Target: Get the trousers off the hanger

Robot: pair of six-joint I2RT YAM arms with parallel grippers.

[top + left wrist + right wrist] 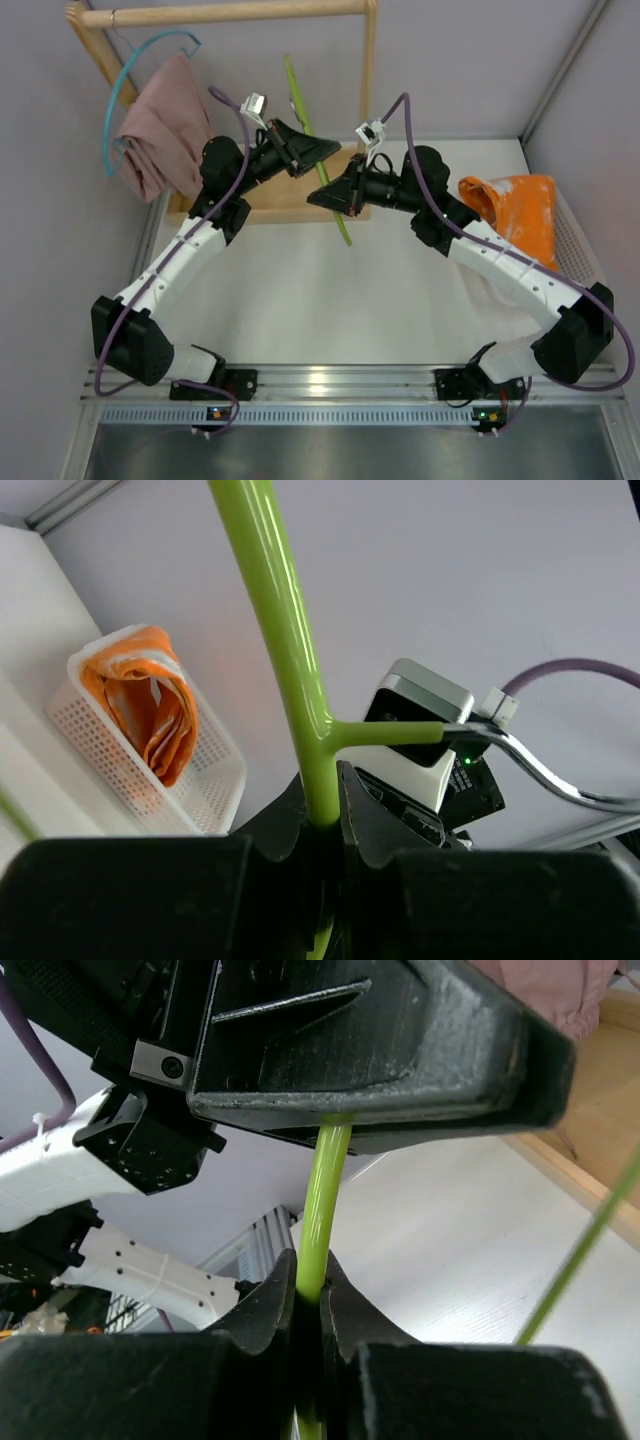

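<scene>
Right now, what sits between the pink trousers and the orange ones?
Top view: the left gripper and right gripper, both shut on the green hanger.

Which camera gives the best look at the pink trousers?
The top view: the pink trousers show nearly whole, hanging under the wooden rail. The right wrist view catches only a pink corner at its top right; the left wrist view shows none.

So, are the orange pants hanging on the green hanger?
No, the orange trousers lie bunched in the white basket, and the green hanger carries no cloth.
</scene>
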